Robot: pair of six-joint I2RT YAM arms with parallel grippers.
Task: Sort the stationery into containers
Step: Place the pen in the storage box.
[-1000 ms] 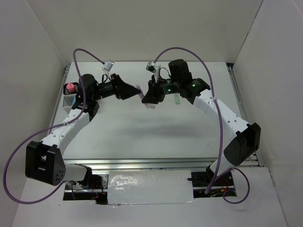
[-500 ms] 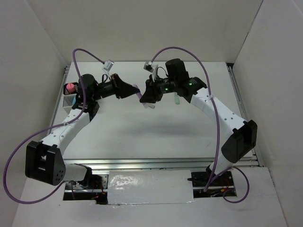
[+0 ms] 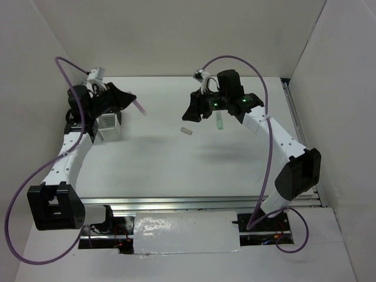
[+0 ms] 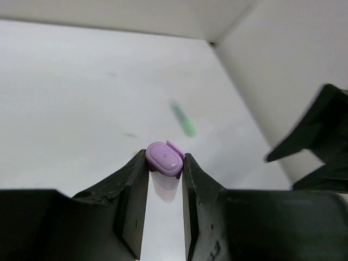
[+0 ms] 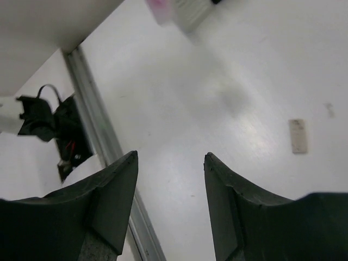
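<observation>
My left gripper (image 4: 165,163) is shut on a lilac marker (image 4: 164,157), which sticks out past its fingertips. In the top view that gripper (image 3: 130,101) hovers at the back left with the marker (image 3: 140,107), just right of a white slotted container (image 3: 110,124). My right gripper (image 3: 189,113) hangs open and empty over the middle back; its wrist view (image 5: 170,157) shows only bare table between the fingers. A small beige eraser (image 3: 187,130) lies below it, also in the right wrist view (image 5: 297,136). A pale-green marker (image 3: 218,122) lies partly under the right arm.
White walls close in the table on the left, back and right. A metal rail (image 3: 200,202) runs along the near edge. My left arm covers the other bins of the cluster. The green marker (image 4: 184,119) shows blurred in the left wrist view.
The grippers met mid-table on the lilac marker. The left one shut on it and swung back left toward the bins. The right one opened and drew back right.
</observation>
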